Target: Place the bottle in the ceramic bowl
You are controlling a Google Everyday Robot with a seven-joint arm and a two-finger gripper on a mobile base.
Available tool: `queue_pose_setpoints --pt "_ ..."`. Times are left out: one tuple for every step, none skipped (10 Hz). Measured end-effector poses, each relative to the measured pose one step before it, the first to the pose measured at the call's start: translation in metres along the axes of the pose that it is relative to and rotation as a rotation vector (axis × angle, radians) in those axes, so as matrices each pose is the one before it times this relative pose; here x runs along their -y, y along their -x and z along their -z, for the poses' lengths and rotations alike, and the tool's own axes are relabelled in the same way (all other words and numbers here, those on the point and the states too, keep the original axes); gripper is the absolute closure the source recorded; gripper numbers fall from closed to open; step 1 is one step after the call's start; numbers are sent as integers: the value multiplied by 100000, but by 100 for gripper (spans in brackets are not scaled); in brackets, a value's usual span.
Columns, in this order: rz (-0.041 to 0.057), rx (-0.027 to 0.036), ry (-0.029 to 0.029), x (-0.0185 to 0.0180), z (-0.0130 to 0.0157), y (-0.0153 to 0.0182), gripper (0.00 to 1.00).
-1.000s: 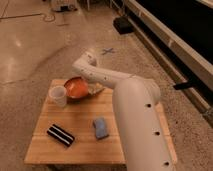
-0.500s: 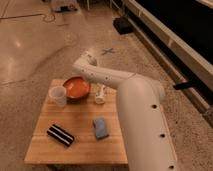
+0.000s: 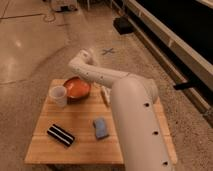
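Observation:
The ceramic bowl, orange-red inside with a dark rim, sits at the back left of the wooden table. My arm reaches from the lower right, bends at an elbow behind the bowl and comes down to the gripper just right of the bowl. A small pale shape there looks like the bottle, beside the bowl and not inside it. Whether the gripper holds it is unclear.
A translucent white cup stands touching the bowl's left side. A black striped packet lies at the front left and a blue-grey sponge at the front middle. A dark ledge runs along the right, and a black box sits on the floor behind.
The gripper has moved a little to the right. The pale bottle shape moved farther to the right.

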Motion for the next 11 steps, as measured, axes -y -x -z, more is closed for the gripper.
queue_pose_setpoints --pt "-363 645 2100 -1339 -295 -657 40" --pt "-451 833 2608 -1525 -352 -568 40" --pt "-332 901 1565 -1064 -185 -274 40" --pt "-111 920 1091 -879 -155 -117 40" --pt "415 1697 874 -1061 -65 12 40" --pt "750 2429 -526 -615 -46 370 40" --pt "1026 3554 -1226 -527 17 357 40" --pt "3648 5036 -1086 -583 -300 664 40" --pt "4081 3571 -1635 309 -282 666 40" --pt "3613 3010 -99 171 -386 617 40" --pt "2554 1720 463 -113 -223 270 40"
